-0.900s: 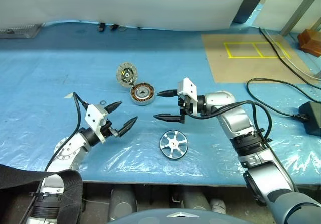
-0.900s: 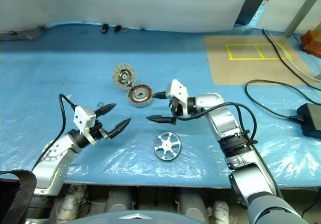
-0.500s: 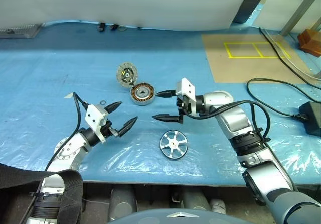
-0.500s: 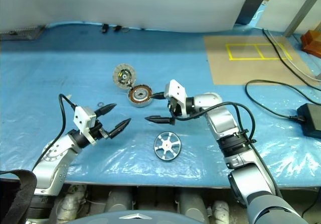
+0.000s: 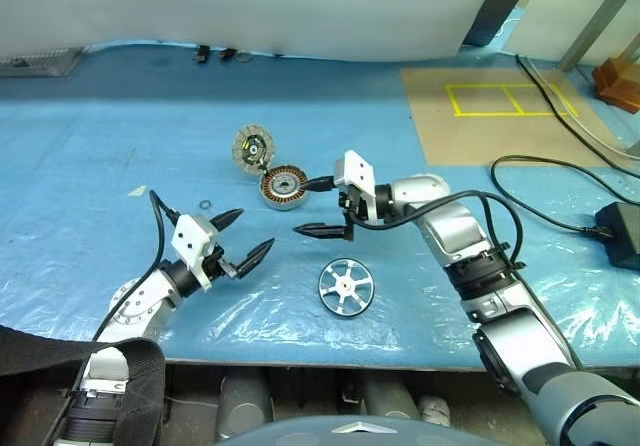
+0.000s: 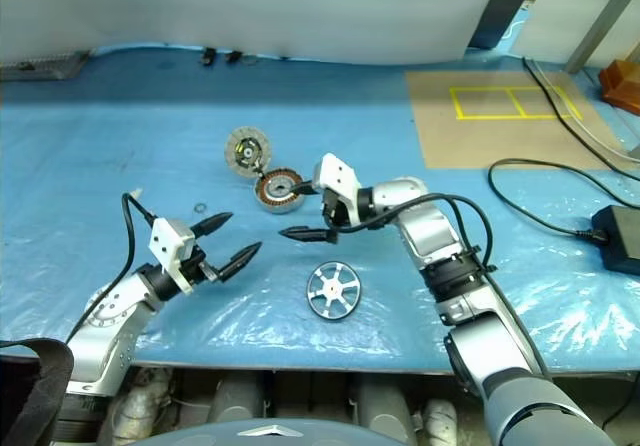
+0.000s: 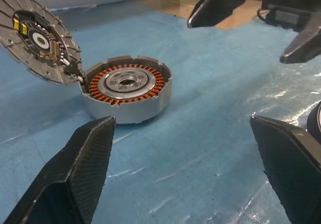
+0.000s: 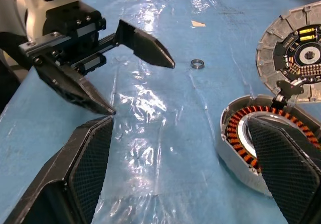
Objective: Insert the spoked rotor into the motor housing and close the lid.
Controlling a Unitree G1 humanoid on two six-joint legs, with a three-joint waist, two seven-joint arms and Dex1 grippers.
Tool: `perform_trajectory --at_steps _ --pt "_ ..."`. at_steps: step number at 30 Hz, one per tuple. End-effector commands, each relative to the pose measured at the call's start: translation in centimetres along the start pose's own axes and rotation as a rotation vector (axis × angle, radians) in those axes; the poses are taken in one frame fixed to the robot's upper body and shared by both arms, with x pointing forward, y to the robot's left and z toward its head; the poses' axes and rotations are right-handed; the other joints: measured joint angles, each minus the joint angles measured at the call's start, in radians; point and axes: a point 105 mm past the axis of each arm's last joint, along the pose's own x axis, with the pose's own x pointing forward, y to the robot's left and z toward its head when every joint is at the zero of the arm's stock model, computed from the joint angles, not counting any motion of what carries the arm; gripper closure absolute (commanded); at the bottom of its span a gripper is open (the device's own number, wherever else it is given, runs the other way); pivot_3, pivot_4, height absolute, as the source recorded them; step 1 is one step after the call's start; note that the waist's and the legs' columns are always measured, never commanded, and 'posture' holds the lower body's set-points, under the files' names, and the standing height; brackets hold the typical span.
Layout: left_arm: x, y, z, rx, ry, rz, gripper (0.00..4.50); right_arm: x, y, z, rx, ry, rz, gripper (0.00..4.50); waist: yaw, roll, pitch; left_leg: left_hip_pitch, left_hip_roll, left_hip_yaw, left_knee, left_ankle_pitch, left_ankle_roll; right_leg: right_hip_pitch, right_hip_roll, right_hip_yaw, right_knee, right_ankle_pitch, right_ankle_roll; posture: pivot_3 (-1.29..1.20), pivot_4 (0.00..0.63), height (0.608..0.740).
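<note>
The spoked rotor [image 5: 346, 288] lies flat on the blue sheet near the table's front edge, apart from both grippers. Further back the motor housing [image 5: 284, 187] stands with its copper windings showing [image 7: 126, 88]. Its lid [image 5: 254, 148] is swung up and open at the far-left edge, inner face visible [image 8: 296, 58]. My right gripper [image 5: 300, 207] is open, pointing left, its far finger close beside the housing's right side and nothing between the fingers. My left gripper [image 5: 252, 230] is open and empty, left of the rotor and nearer than the housing.
A small metal ring [image 5: 204, 204] lies on the sheet just behind the left gripper. A brown board with yellow tape [image 5: 500, 116] sits at the back right. Black cables [image 5: 545, 166] and a black power brick [image 5: 622, 236] lie at the right.
My right gripper has shifted left, closer to the housing. The left gripper has barely moved. Rotor, housing and lid lie as before.
</note>
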Motion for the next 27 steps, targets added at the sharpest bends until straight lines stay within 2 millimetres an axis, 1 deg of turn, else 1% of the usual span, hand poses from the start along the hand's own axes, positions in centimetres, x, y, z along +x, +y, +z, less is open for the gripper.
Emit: perform_trajectory --at_steps 1,5,7,9,12,16,19,22,26,27 --pt "-0.2 -0.6 0.8 0.036 -0.031 0.015 0.0 1.0 -1.4 1.3 -0.029 0.072 -0.025 0.05 -0.001 0.0 0.0 0.0 0.0 0.0 0.0 0.0 0.0 0.0 0.0 0.0 0.0 0.0 0.0 0.0 0.15 0.74" --pt "-0.4 -0.8 0.5 0.02 -0.04 0.051 0.0 2.0 -2.9 1.5 -0.036 0.227 -0.053 0.05 0.0 0.0 0.0 0.0 0.0 0.0 0.0 0.0 0.0 0.0 0.0 0.0 0.001 0.0 0.0 0.0 0.15 0.74" --pt "-0.3 -1.1 0.4 0.013 -0.044 0.058 0.0 2.3 -3.6 2.8 -0.009 0.219 -0.07 0.05 0.001 0.0 0.0 0.0 0.0 0.0 0.0 0.0 0.0 0.0 0.0 0.0 0.001 0.0 0.0 0.0 0.15 0.74" --pt "-0.3 -1.4 0.2 0.004 -0.048 0.067 0.0 2.8 -3.9 3.8 -0.003 0.219 -0.073 0.05 0.002 0.0 0.0 0.0 0.0 0.0 0.0 0.0 0.0 0.0 0.0 0.0 0.0 0.0 0.0 0.0 0.15 0.74" --pt "-0.1 -1.6 0.0 -0.003 -0.054 0.082 0.0 3.3 -4.1 4.3 0.008 0.238 -0.078 0.05 0.002 0.0 0.0 0.0 0.001 0.0 0.0 0.0 0.0 0.0 0.0 0.0 0.0 0.0 0.0 0.0 0.15 0.74" --pt "0.1 -1.8 -0.1 -0.011 -0.067 0.097 0.0 4.2 -4.7 3.2 0.008 0.32 -0.096 0.05 0.002 0.0 0.0 0.0 0.001 0.0 0.0 0.0 -0.001 0.0 0.0 0.0 0.0 0.0 0.0 0.0 0.15 0.74" --pt "0.2 -2.0 -0.2 -0.015 -0.069 0.099 0.0 4.4 -4.9 2.4 -0.039 0.378 -0.1 0.05 0.003 0.001 0.0 0.0 0.002 0.0 0.0 0.0 -0.001 0.0 0.0 0.0 0.001 0.0 0.0 0.0 0.15 0.74" --pt "0.1 -2.1 -0.2 -0.017 -0.072 0.104 0.0 4.9 -4.7 2.2 -0.052 0.39 -0.082 0.05 0.002 0.001 0.0 -0.001 0.002 0.0 0.0 0.002 -0.003 -0.001 0.0 0.0 0.001 0.0 0.0 0.0 0.15 0.74" --pt "-0.1 -2.3 -0.3 -0.021 -0.074 0.116 0.0 5.7 -5.4 1.1 -0.116 0.441 -0.112 0.05 -0.003 0.001 0.001 0.0 0.004 0.0 0.0 0.002 -0.004 -0.001 0.0 0.0 0.001 0.0 0.0 0.0 0.15 0.74" --pt "-0.1 -2.4 -0.3 -0.028 -0.075 0.116 0.0 5.9 -5.4 1.0 -0.107 0.439 -0.113 0.05 -0.002 0.001 0.001 0.0 0.005 0.001 0.0 0.002 -0.004 -0.001 0.0 0.0 0.001 0.0 -0.001 0.0 0.15 0.74"
